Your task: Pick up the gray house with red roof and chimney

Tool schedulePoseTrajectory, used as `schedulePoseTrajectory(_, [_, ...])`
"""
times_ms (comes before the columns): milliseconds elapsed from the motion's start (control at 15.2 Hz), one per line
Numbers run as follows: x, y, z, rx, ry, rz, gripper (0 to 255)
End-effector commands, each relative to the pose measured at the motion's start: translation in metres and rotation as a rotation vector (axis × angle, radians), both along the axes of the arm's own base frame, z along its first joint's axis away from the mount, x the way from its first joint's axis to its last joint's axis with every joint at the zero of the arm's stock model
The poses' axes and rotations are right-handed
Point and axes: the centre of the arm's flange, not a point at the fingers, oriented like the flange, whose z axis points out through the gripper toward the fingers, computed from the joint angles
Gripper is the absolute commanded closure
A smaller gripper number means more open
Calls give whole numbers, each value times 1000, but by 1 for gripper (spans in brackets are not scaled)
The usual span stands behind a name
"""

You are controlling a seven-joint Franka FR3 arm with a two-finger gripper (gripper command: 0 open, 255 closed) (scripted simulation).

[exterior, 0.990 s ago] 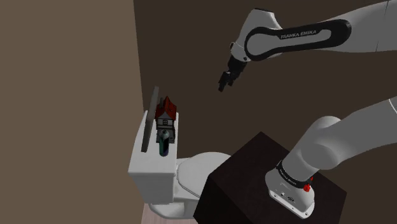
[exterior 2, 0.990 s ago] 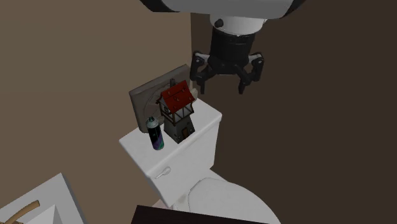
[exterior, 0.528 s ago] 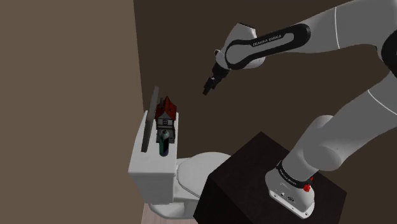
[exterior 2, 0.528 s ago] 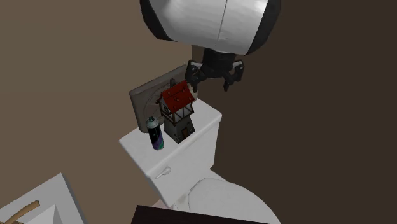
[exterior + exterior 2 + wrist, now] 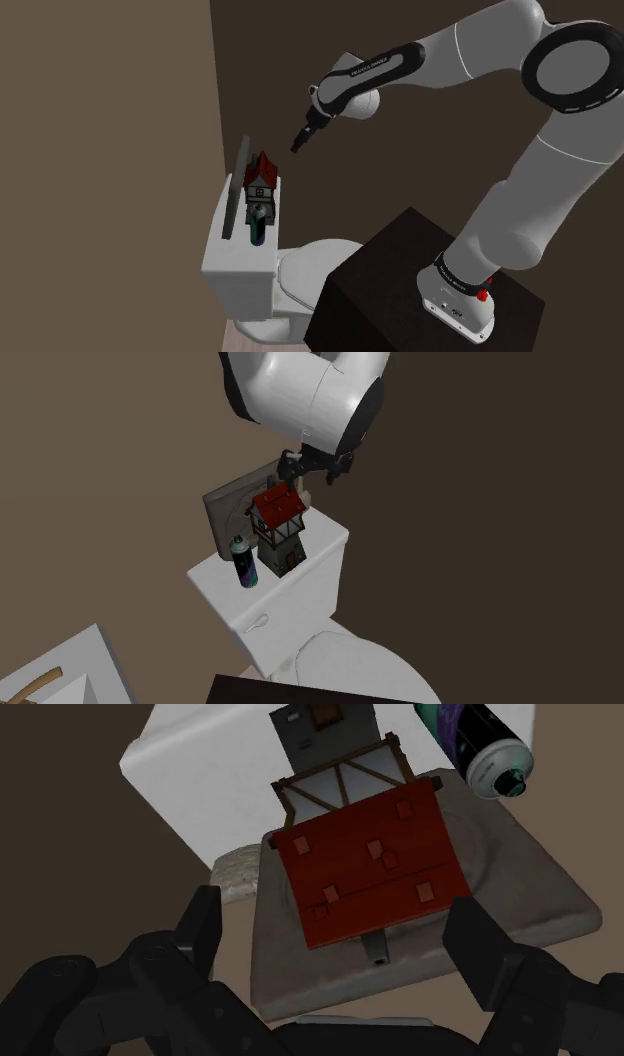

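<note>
The small grey house with a red roof and a chimney stands upright on the white toilet tank. My gripper hangs open above it and to the shoulder view's right, touching nothing. In the second exterior view the gripper sits just above and behind the roof. Along the hand, the red roof lies between and beyond the two spread fingers, with the grey walls past it.
A dark spray can with a teal cap stands on the tank beside the house. A grey slab leans on the brown wall behind both. The toilet bowl lies below, and the dark stand is beside it.
The arm has swung toward the shoulder view's left and lowered, bringing the open gripper from well off to the side to just above the house. The house and can have not moved.
</note>
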Motion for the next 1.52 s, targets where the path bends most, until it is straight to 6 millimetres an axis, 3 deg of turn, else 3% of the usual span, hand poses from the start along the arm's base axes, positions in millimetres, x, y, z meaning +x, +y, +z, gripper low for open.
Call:
schedulePoseTrajectory(0, [16, 9, -14, 18, -28, 39, 0])
schedulePoseTrajectory(726, [106, 79, -63, 114, -163, 243, 0])
schedulePoseTrajectory(1320, [106, 79, -103, 114, -163, 243, 0])
schedulePoseTrajectory(1386, [105, 79, -103, 114, -163, 243, 255])
schedulePoseTrajectory(1452, [106, 79, -103, 114, -163, 243, 255])
